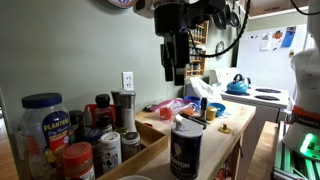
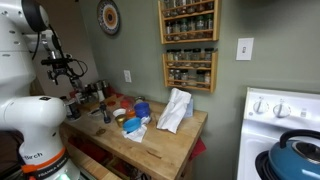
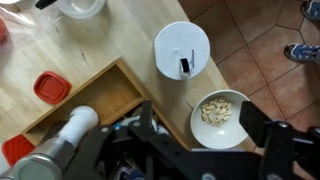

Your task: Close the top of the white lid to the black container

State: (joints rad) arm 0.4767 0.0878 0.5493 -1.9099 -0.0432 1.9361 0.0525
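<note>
The black container [image 1: 185, 152] stands upright near the front edge of the wooden counter, with pale lettering on its side. The white lid [image 1: 187, 122] sits on top of it. In the wrist view the lid [image 3: 181, 50] is seen from above, a round white disc with its small flap raised over a dark slot. My gripper [image 1: 175, 68] hangs open and empty well above the container. In the wrist view its jaws [image 3: 200, 114] are spread wide, and the lid lies beyond them. The gripper also shows in an exterior view [image 2: 65, 68].
A white bowl of nuts [image 3: 222, 118] sits beside the container, between my jaws in the wrist view. A wooden tray [image 3: 108, 92] holds a grinder, and a red lid [image 3: 51, 88] lies just outside it. A blue-lidded jar [image 1: 43, 118] and spice jars crowd one side. A blue kettle [image 1: 237, 85] stands on the stove.
</note>
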